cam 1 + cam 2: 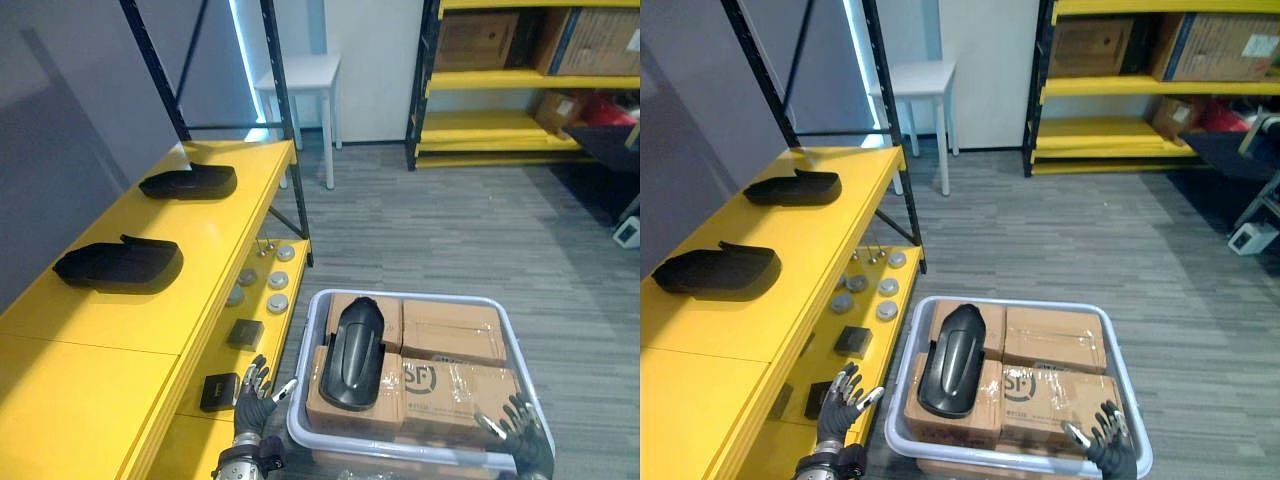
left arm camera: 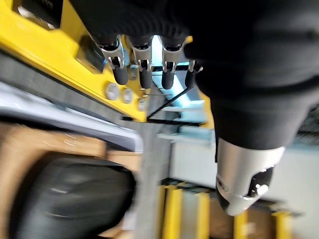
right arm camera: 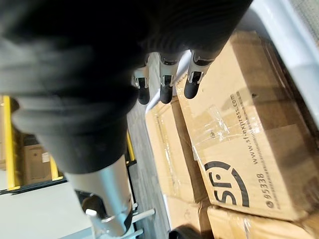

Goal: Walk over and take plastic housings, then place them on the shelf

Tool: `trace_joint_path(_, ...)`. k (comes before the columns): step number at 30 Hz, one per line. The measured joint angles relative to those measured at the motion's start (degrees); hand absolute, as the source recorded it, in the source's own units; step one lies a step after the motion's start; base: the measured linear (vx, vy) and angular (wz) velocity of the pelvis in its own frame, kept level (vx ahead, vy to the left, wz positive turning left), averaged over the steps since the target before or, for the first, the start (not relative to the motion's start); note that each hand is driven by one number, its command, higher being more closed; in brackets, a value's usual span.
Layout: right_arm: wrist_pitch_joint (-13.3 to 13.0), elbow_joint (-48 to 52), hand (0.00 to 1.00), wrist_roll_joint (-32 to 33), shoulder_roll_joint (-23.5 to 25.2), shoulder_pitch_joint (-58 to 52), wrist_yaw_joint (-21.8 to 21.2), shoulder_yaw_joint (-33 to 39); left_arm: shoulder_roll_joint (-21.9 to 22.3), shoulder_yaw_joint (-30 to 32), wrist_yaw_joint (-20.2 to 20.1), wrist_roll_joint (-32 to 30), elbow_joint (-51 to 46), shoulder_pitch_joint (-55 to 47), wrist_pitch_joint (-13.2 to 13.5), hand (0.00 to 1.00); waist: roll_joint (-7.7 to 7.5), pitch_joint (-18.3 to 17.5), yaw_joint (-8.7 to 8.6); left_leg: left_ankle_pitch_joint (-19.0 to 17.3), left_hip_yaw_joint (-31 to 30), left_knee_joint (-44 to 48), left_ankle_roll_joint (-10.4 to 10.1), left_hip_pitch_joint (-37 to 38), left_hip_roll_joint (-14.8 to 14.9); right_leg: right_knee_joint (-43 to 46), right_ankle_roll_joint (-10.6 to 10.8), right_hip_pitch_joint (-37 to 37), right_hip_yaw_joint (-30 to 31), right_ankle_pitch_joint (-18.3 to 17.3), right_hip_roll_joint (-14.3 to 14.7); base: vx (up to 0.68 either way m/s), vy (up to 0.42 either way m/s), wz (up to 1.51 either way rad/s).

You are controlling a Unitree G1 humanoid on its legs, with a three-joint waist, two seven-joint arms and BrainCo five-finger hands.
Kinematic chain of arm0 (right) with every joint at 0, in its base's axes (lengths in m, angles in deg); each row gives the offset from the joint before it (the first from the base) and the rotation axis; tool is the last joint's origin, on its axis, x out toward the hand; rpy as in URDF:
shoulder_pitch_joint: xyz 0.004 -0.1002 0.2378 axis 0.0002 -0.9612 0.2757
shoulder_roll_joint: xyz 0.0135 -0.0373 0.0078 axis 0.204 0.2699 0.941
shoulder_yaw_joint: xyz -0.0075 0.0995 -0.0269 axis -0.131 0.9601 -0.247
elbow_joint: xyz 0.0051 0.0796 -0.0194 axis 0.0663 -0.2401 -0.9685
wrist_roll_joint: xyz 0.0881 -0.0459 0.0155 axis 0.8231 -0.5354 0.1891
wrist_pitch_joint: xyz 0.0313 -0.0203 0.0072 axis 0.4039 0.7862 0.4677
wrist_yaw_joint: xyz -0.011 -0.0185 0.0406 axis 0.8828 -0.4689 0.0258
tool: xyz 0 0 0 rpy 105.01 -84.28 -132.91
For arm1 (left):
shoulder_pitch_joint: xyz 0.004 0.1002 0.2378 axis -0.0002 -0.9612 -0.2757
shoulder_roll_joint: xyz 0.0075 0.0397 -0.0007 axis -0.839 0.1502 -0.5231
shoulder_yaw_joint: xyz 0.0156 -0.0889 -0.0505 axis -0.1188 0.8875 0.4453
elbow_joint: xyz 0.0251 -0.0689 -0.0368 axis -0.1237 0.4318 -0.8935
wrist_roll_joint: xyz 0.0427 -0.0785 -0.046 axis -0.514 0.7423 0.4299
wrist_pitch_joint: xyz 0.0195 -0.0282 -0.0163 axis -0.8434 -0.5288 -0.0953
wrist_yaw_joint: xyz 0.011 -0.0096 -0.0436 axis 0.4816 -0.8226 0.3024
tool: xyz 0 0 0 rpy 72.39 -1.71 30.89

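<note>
- On the yellow shelf (image 1: 100, 330) at the robot's left, two black plastic housings are already lying, a far housing (image 1: 190, 183) and a near housing (image 1: 120, 265), well apart from each other
- A third housing (image 1: 352, 352) is resting on top of the cardboard boxes (image 1: 455, 330) packed inside the grey bin (image 1: 420, 298), which is standing just beside the shelf; neither hand is touching it
- Judging by this, the task is looking partly done: two pieces are sitting shelved, and the third is waiting to be picked up and carried across
- The left hand (image 1: 252, 390) is hovering with relaxed, spread fingers between the shelf's lower level and the bin's left rim, holding nothing
- The right hand (image 1: 520, 425) is hanging over the bin's near right corner, above a box, its fingers likewise loose and empty
- Both hands are flanking the bin, so a reach inward toward the third housing is looking like the next need
</note>
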Motion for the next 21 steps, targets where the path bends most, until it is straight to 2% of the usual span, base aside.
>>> trace_joint_path(2,0.01,-4.39,0.0,0.28,-2.27,6.53,4.61,0.65,-0.55,-0.69,-0.26,-0.16,3.94,1.22,-0.8,0.0,0.25,2.05,1.23,2.03,-0.24,-2.95,1.21,0.04,-1.44,-2.69,1.42,0.46,-0.91,1.62,-1.46,-0.01,0.124,0.18)
trace_joint_path(5,0.22,-9.34,0.0,0.32,-3.54,12.66,9.92,1.76,-1.58,-1.94,-1.04,-0.27,5.88,1.17,-1.18,0.0,0.37,3.82,2.34,2.2,-1.46,-2.77,1.44,0.09,-2.04,-5.39,2.09,2.91,-2.44,2.96,-2.17,0.03,0.091,0.28)
trace_joint_path(6,0.9,-11.99,0.0,0.17,-4.55,16.7,12.42,1.79,-1.81,-2.28,-1.3,-0.27,6.65,1.24,-1.15,0.0,0.39,5.15,3.33,2.22,-2.23,-2.45,1.47,0.01,-2.26,-6.79,2.21,4.1,-3.86,3.6,-2.48,0.0,0.06,0.3)
trace_joint_path(8,2.09,-15.52,0.0,0.17,-5.91,21.86,14.13,1.76,-1.78,-2.33,-1.44,-0.52,7.58,1.56,-0.39,0.0,0.6,6.69,3.76,2.51,-3.22,-2.44,1.88,-0.47,-2.49,-7.83,2.31,4.57,-4.86,4.31,-2.66,-0.05,0.049,0.26)
trace_joint_path(9,3.29,-19.14,0.0,0.09,-7.55,27.37,15.26,1.67,-1.49,-2.4,-1.57,-0.7,9.06,1.71,0.41,0.0,1.07,7.83,4.88,2.79,-3.39,-2.4,2.1,-1.27,-2.53,-8.91,2.4,4.35,-5.03,5.12,-2.65,-0.07,0.047,0.13)
trace_joint_path(12,5.43,-22.17,0.0,-0.38,-10.57,33.35,16.14,1.66,-0.86,-2.5,-2.15,-0.65,11.61,1.74,1.17,0.0,2.55,9.15,6.29,3.32,-4.66,-2.41,2.41,-2.89,-3.01,-9.68,2.55,3.73,-6.36,5.82,-2.95,-0.06,0.04,0.22)
trace_joint_path(14,8.09,-23.98,0.0,-1.37,-12.23,37.74,16.29,0.69,-0.65,-2.57,-2.34,-0.64,14.85,1.66,1.97,0.0,3.41,10.17,7.06,3.88,-5.83,-2.56,2.66,-3.85,-3.42,-9.64,2.6,3.25,-7.47,5.85,-3.25,-0.02,0.02,0.29)
trace_joint_path(18,11.72,-25.65,0.0,-4.37,-13.42,42.23,15.9,-1.74,-0.3,-2.99,-2.95,-0.59,17.8,1.65,3.62,0.0,3.87,11.28,8.28,4.28,-6.45,-2.58,2.85,-5.12,-3.74,-9.29,2.6,2.14,-8.08,5.85,-3.52,-0.02,0.012,0.12)
trace_joint_path(21,14.48,-26.15,0.0,-6.07,-14.22,43.48,14.58,-2.65,0.36,-2.93,-3.43,-0.39,18.38,1.8,5.8,0.0,4.34,11.61,9.02,4.4,-7.16,-2.18,2.96,-6.42,-4.06,-8.66,2.61,1.13,-8.88,5.83,-3.84,-0.01,0.012,0.12)
